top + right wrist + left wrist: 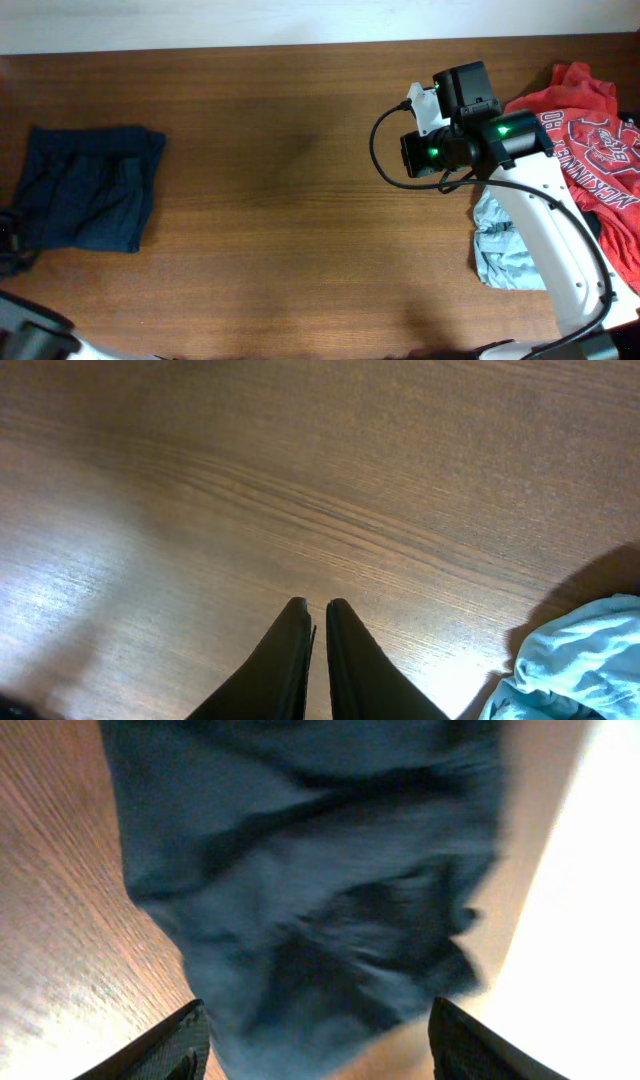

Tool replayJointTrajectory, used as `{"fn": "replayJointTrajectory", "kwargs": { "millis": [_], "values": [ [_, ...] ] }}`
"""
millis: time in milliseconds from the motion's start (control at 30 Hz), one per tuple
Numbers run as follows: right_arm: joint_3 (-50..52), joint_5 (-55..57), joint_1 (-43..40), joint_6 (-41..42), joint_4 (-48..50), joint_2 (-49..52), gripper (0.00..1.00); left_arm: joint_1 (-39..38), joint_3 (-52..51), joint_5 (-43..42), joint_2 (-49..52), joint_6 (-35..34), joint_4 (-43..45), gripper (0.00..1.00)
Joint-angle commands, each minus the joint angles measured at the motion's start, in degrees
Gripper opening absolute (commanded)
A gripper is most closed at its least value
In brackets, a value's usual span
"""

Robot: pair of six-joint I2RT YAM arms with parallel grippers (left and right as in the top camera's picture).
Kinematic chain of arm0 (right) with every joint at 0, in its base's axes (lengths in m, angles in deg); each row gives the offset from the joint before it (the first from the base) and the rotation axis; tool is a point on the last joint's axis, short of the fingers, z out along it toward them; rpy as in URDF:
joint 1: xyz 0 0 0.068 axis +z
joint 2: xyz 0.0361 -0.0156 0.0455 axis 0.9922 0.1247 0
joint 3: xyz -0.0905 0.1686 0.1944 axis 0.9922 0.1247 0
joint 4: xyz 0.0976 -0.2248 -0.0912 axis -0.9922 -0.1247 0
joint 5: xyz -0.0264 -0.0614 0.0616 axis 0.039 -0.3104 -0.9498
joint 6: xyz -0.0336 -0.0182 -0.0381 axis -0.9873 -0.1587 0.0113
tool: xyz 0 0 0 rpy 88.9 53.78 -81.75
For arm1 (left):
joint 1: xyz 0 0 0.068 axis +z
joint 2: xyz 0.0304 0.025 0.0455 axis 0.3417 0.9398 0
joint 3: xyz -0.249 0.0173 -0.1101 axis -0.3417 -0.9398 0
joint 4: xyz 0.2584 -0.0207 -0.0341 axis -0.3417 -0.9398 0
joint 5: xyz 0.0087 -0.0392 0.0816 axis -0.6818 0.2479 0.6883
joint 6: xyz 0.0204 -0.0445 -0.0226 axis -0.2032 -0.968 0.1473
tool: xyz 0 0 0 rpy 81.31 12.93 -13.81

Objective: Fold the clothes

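Near the left edge of the brown wooden table [300, 200], the soft, dark navy-blue fabric clothes [90, 190] lie in a rumpled, roughly folded rectangle. The left wrist view shows the left gripper [320, 1050], spread wide over the creased cloth. The right wrist view shows the right gripper [318, 625] pressed together above bare wood, near a crumpled pale-blue cloth [575, 660].

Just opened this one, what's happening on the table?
The left gripper is open over the navy shorts, which lie loosely bunched at the left end of the table. The right gripper is shut above bare wood right of centre, holding nothing. A red shirt and a light blue garment lie at the right edge.
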Motion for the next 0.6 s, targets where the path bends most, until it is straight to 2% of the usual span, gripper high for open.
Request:
{"fn": "replayJointTrajectory", "kwargs": {
  "millis": [0, 33, 133, 167, 200, 267, 433, 467, 567],
  "values": [
    [-0.09, 0.07, 0.15, -0.57, -0.04, 0.15, 0.12, -1.11, 2.23, -2.95, -11.15, 5.66, 0.92, 0.70],
    [-0.09, 0.07, 0.15, -0.55, -0.02, 0.15, 0.12, -2.10, 2.23, -1.81, -13.09, 7.80, 1.38, 0.66],
    [-0.09, 0.04, 0.15, -0.55, 0.11, 0.15, 0.12, -6.34, 2.23, 5.33, -16.76, 12.24, 2.16, 0.31],
    [-0.09, -0.02, 0.15, -0.48, 0.15, 0.15, 0.12, -10.36, 2.23, 10.32, -17.66, 13.40, 2.47, 0.13],
    [-0.09, -0.33, 0.15, -0.33, 0.13, 0.15, 0.12, -13.31, 2.23, 11.34, -17.75, 15.17, 2.82, 0.06],
    [-0.09, -1.33, 0.15, -0.31, 0.00, 0.15, 0.12, -19.19, 2.21, 11.32, -17.73, 19.65, 3.41, 0.01],
    [-0.15, -3.98, 0.15, -0.20, -0.02, 0.13, 0.12, -33.07, 2.23, 13.11, -17.88, 29.05, 3.21, 0.01],
    [-0.50, -4.00, 0.15, 0.79, -0.24, -0.13, 0.16, -38.07, 2.25, 14.86, -18.56, 31.21, 2.99, 0.01],
    [-1.70, -3.89, 0.15, 0.74, -1.03, -1.68, 0.25, -45.59, 2.86, 19.37, -21.31, 34.77, 1.33, 0.01]
  ]
}}
